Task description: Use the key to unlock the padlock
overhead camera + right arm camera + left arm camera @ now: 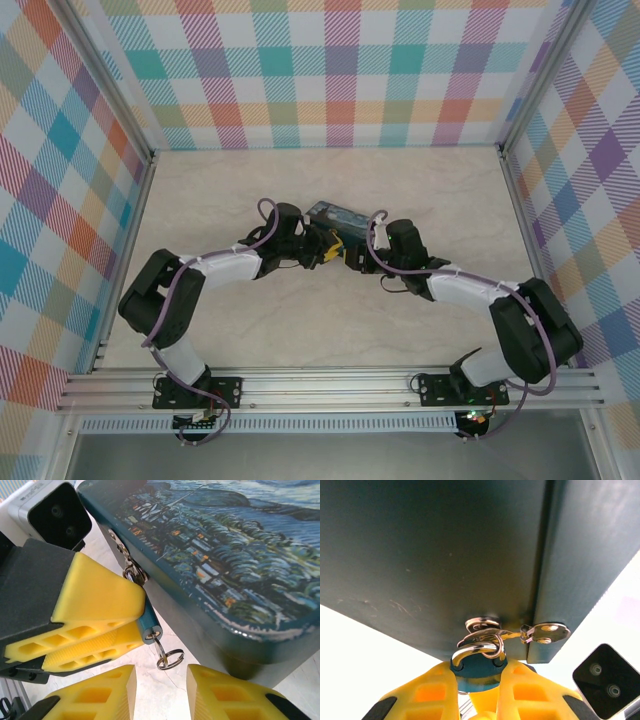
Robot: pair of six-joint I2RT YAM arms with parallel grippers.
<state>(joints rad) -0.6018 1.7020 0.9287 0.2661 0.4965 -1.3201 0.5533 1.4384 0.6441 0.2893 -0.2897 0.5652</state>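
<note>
Grips the tiny blue-teal padlock (148, 624) tight in the left pincer (479, 667), yellow ribbed fingers (100, 600) closed on its body. From the left wrist, reveals the thin metal shackle (477, 649) hooked through the dark-blue painted tin (225, 555)'s hasp. From the right wrist, adds a wire ring (170, 659) dangling beneath. Holds the right pincer (161, 674) parted, empty, just under that ring.
</note>
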